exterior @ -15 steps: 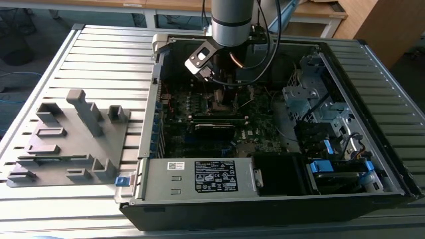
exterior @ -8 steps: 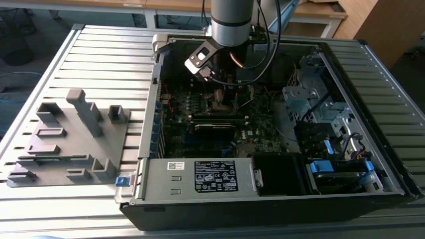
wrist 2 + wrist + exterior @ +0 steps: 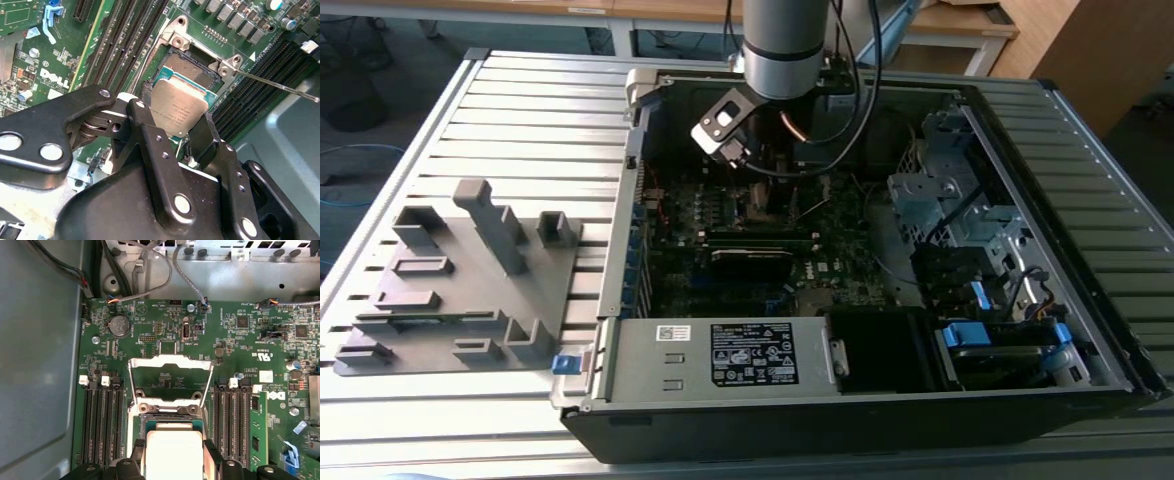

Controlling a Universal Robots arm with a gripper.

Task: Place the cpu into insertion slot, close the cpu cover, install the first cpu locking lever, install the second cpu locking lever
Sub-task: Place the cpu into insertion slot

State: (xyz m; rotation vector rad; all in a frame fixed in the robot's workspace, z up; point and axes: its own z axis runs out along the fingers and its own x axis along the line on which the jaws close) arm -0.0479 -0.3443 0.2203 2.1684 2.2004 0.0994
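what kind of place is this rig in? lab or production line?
Probably a robotics lab or test bench: an open desktop computer case lies on a slatted metal table, a grey fixture block sits beside it, and wooden desks stand behind. The pincer grips the cpu over the insertion slot.

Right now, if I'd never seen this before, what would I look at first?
Probably the shiny silver cpu, pinched in the black gripper right over the insertion slot on the green board. In the first wrist view, the cpu cover stands flipped open at one edge of the slot. In the exterior view, the big grey arm reaches down into the open computer case.
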